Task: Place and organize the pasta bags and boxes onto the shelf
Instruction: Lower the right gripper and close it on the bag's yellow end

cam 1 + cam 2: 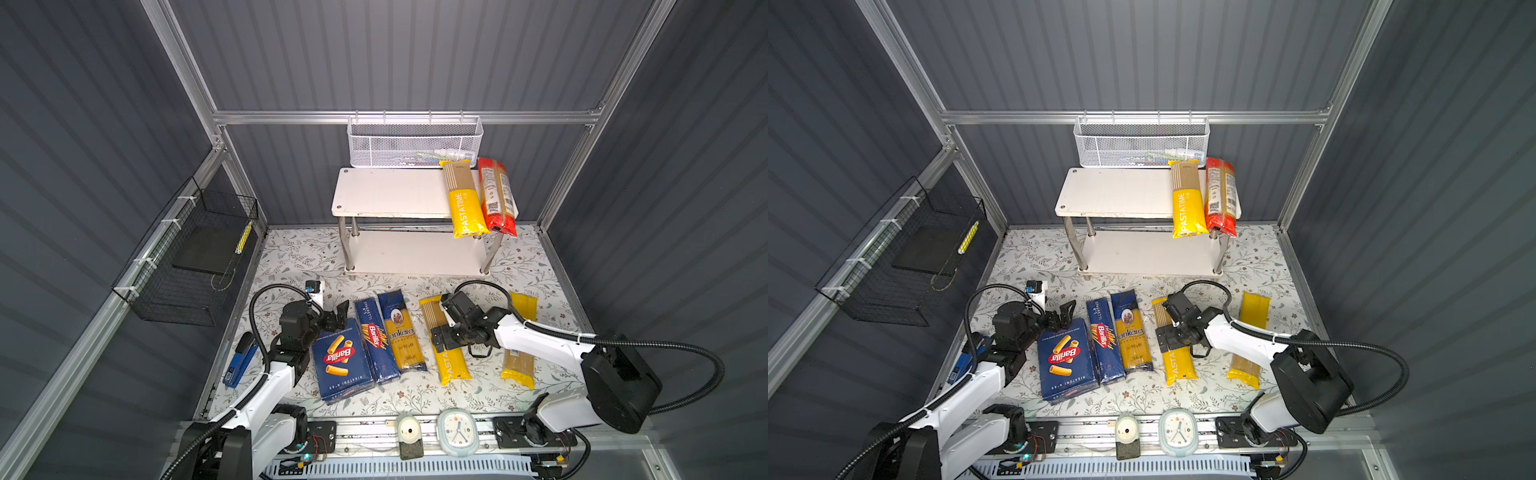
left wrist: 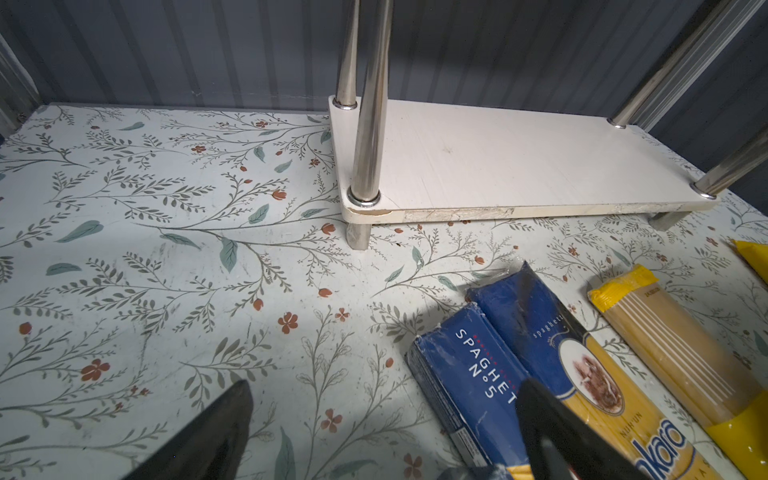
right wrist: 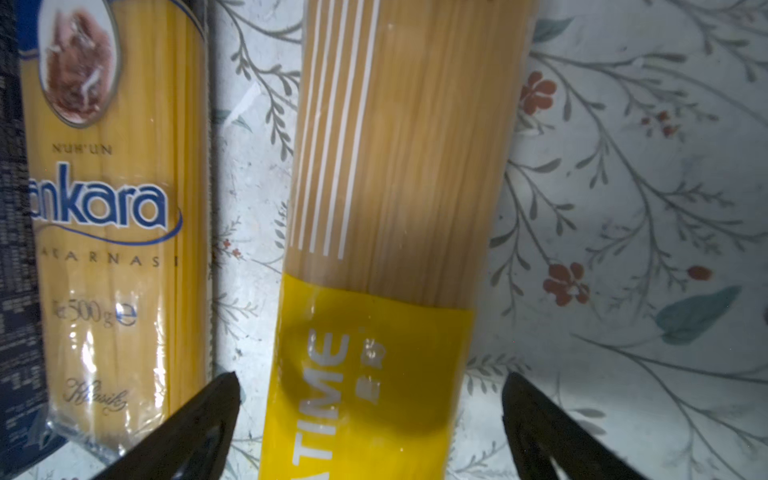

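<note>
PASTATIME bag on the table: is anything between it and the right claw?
Nothing visible. The open right gripper sits right over the PASTATIME bag, a jaw to each side, with the Ankara spaghetti bag to its left and bare table to its right.

Dark grey ribbed walls (image 1: 415, 54) on three sides, framed with aluminium rails (image 1: 291, 117). Below, bench (image 1: 291, 257) with pale floral cover. White mesh basket (image 1: 395, 147) hung on back rail, black wire basket (image 1: 174, 303) on left wall. Small clock (image 1: 457, 432) at front edge.
</note>
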Controlling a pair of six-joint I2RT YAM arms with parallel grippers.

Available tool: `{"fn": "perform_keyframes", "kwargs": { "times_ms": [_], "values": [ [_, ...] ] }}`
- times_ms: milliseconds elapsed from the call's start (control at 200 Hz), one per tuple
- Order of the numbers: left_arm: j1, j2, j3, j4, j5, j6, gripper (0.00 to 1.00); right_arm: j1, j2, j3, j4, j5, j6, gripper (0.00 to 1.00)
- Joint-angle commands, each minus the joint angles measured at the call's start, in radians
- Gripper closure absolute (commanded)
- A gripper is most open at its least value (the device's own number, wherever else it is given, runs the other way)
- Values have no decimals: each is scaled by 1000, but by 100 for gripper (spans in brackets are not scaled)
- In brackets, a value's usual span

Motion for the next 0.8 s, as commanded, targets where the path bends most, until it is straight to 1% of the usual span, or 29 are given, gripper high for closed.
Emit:
{"fn": "perform_keyframes", "kwargs": {
  "times_ms": [0,185,295,325,465,650,795],
  "values": [
    [1,-13,7,9,10,-3,1,18,6,-14,-41,37,19,1],
    [1,7,19,5,17,0,1,30,29,-35,16,5,45,1],
    [1,0,14,7,20,0,0,31,46,-40,29,11,52,1],
    [0,-5,12,8,19,0,0,30,54,-38,60,14,52,1],
    [1,-14,5,10,15,-2,0,30,99,-13,57,16,56,1],
    [1,-8,10,8,13,-2,0,30,97,-32,88,11,69,1],
    [0,-13,7,9,14,-3,0,31,120,-38,98,6,80,5]
  ]
}}
